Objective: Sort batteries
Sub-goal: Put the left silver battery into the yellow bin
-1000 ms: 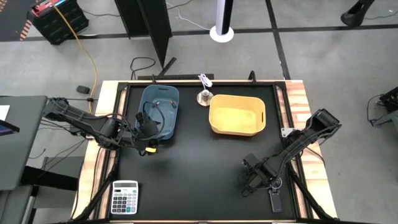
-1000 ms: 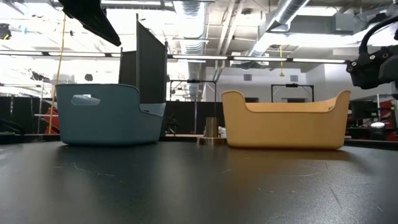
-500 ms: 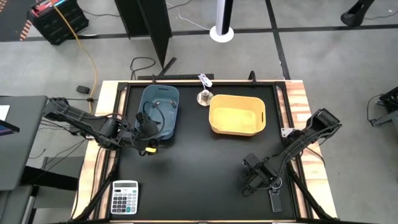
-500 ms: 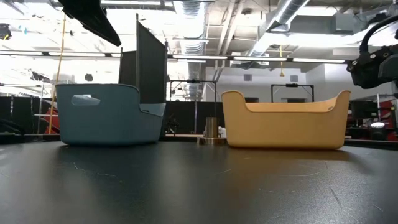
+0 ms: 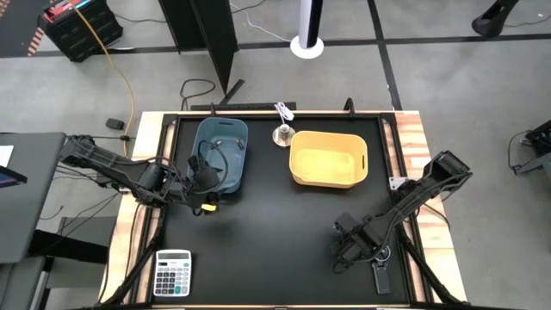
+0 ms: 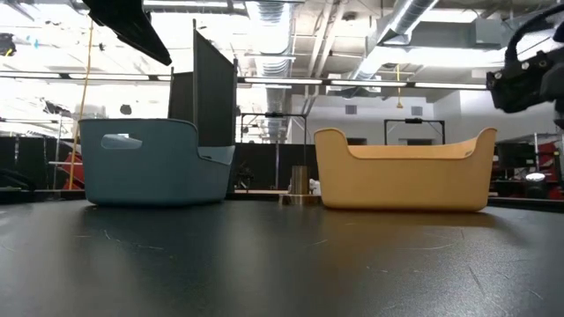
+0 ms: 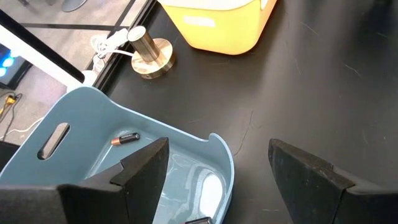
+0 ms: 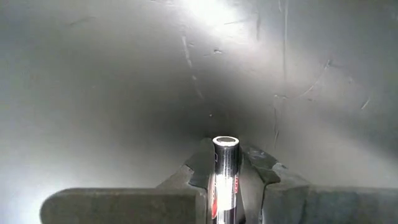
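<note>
Right wrist view: one glossy cylindrical battery (image 8: pixel 225 177) clamped upright by right gripper (image 8: pixel 225 186) above matte black table (image 8: pixel 93 93).
Left gripper (image 7: pixel 214 168) spread over smooth blue bin (image 7: pixel 74 134); two dark batteries inside, one orange-ended.

both arms were dark and slender, jointed, with black cables looped along them. the left gripper (image 7: pixel 217 171) had broad, flat, matte black fingers (image 7: pixel 311 174).

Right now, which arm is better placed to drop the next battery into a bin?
The right arm. Its end effector is shut on a battery above the bare table. The left end effector hangs open and empty over the blue bin, where two batteries already lie.
</note>
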{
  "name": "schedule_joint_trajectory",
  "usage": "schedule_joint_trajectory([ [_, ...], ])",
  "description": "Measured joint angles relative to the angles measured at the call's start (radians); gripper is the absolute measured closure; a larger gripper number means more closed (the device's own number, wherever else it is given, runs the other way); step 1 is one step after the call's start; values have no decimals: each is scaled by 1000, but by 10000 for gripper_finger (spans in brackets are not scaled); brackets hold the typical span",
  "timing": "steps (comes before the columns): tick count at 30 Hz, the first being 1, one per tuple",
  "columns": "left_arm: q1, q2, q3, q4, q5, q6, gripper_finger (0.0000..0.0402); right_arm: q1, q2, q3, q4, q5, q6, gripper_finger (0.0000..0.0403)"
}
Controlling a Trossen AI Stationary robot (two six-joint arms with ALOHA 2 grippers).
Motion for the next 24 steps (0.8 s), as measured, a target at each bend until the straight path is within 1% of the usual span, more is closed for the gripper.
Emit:
schedule_joint_trajectory([
  [3,0,0,0,0,0,0,129,-5,0,29,-24,10,-32,339],
  [8,0,0,0,0,0,0,129,-20,-13,107,-71,87,-132,339],
  [11,0,0,0,0,0,0,129,-39,-37,167,-113,157,-202,339],
  [15,0,0,0,0,0,0,129,-78,-79,266,-194,285,-318,339],
  [19,0,0,0,0,0,0,129,-160,-110,371,-355,396,-384,339],
  [21,0,0,0,0,0,0,129,-224,-126,396,-408,414,-429,339],
  [24,0,0,0,0,0,0,129,-346,-149,398,-431,424,-522,339],
])
